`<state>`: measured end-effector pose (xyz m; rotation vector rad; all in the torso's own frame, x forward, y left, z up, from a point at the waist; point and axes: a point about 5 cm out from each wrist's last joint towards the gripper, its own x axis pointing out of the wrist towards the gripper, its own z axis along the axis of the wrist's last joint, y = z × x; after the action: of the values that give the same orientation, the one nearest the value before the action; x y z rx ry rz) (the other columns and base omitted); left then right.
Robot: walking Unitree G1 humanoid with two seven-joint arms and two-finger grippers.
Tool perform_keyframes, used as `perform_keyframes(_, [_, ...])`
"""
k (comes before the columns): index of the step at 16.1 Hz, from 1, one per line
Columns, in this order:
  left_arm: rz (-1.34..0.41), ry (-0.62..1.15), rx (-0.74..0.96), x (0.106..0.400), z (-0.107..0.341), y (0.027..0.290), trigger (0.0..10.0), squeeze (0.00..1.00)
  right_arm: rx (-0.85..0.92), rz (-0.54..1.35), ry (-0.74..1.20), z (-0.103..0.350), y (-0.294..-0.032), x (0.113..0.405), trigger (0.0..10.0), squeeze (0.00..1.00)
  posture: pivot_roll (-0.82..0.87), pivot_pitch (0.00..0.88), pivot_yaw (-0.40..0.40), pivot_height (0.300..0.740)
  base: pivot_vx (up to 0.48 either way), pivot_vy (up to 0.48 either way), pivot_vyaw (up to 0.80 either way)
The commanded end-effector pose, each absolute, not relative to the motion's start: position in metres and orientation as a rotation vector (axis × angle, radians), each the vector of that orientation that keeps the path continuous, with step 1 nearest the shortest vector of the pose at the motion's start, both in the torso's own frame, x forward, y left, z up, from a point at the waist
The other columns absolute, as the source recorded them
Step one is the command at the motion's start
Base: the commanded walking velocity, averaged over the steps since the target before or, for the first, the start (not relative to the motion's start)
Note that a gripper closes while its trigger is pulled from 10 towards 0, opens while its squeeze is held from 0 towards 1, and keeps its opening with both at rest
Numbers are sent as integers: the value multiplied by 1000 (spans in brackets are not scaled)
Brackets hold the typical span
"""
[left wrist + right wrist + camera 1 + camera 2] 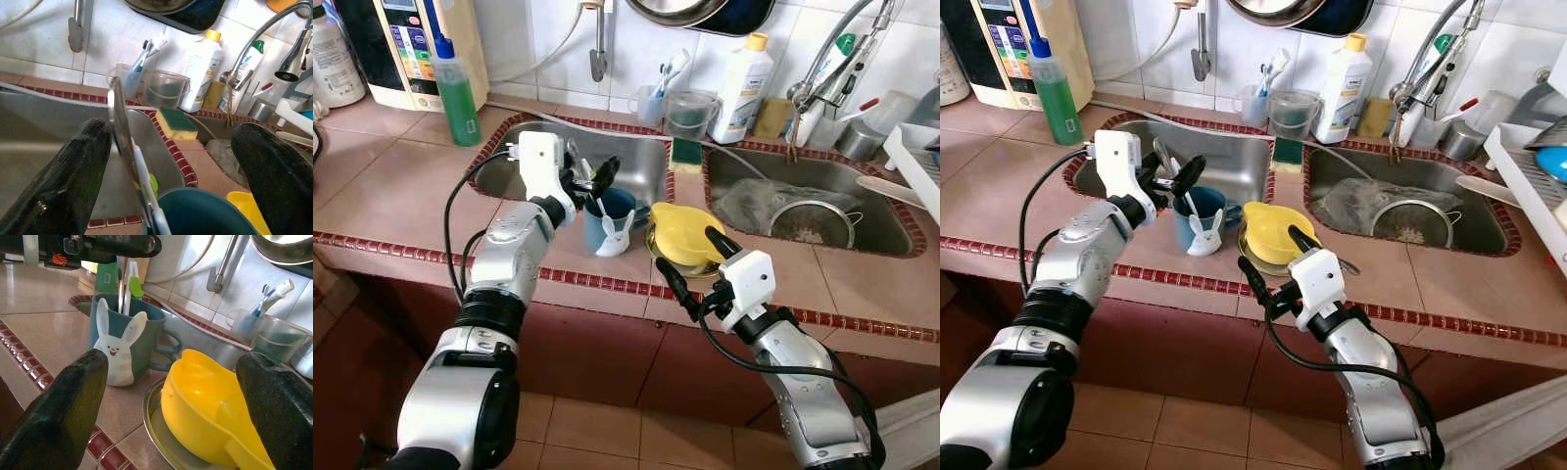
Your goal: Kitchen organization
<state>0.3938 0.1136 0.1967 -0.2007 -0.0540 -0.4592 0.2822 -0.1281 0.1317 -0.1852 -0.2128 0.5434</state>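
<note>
From the head views, a blue mug (607, 223) with a white rabbit figure stands on the tiled counter (401, 186) just near of the left sink (636, 162). The left gripper (592, 181) hovers over its rim, jaws released. Right of the mug lies a yellow scoop (680, 235) on a metal plate.

The left wrist view shows a metal utensil (122, 142) standing in the mug, touching one finger.

In the right wrist view, the right gripper (171, 396) is spread wide before the scoop.
</note>
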Motion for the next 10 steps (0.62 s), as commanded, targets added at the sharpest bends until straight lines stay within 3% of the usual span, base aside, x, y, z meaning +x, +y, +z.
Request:
perform_keyframes(1, [-474,-80,-207,396,205,109,3647,0,-198,537,-222,136,-128,282,10000,0,-51,8,-34,740,0,0,0])
perform_keyframes(2, [-476,-87,-211,396,206,109,0,0,-197,538,-220,135,-128,282,10000,0,-51,8,-34,740,0,0,0])
perform_keyframes(10, [-480,-91,-205,397,208,113,0,0,-193,541,-215,134,-125,281,10000,0,-43,15,-29,740,0,0,0])
